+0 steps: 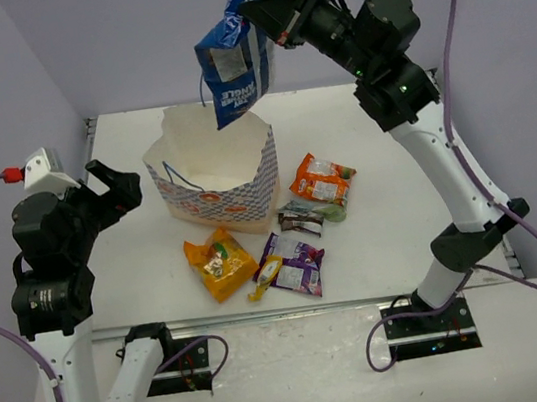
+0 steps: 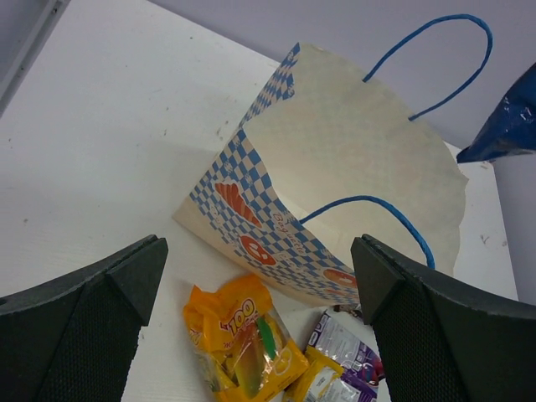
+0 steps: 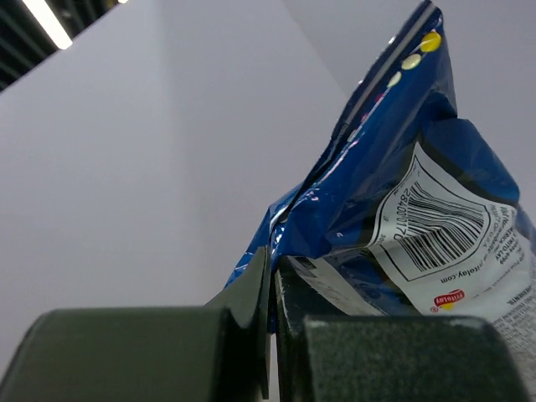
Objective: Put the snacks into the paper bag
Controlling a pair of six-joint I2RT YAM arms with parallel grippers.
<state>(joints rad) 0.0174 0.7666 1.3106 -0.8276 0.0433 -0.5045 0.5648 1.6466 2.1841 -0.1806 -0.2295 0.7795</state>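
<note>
My right tool (image 1: pixel 264 12) pinches the blue-and-white bag (image 1: pixel 234 65) by its top so it hangs over the paper bag (image 1: pixel 217 205); left tool (image 1: pixel 119 187) wide.

Top view: high, looking down on table (image 1: pixel 147 270). Left wrist: nearer, sharing the paper bag (image 2: pixel 352 159). Right wrist: tilted upward, close on blue bag (image 3: pixel 419 184).

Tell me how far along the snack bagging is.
Done: no packet shows inside the paper bag. In hand: the right gripper holds the blue-and-white bag above its mouth. Remaining: yellow-orange bag, purple packet, orange packet and brown bar on the table; left gripper open.
</note>
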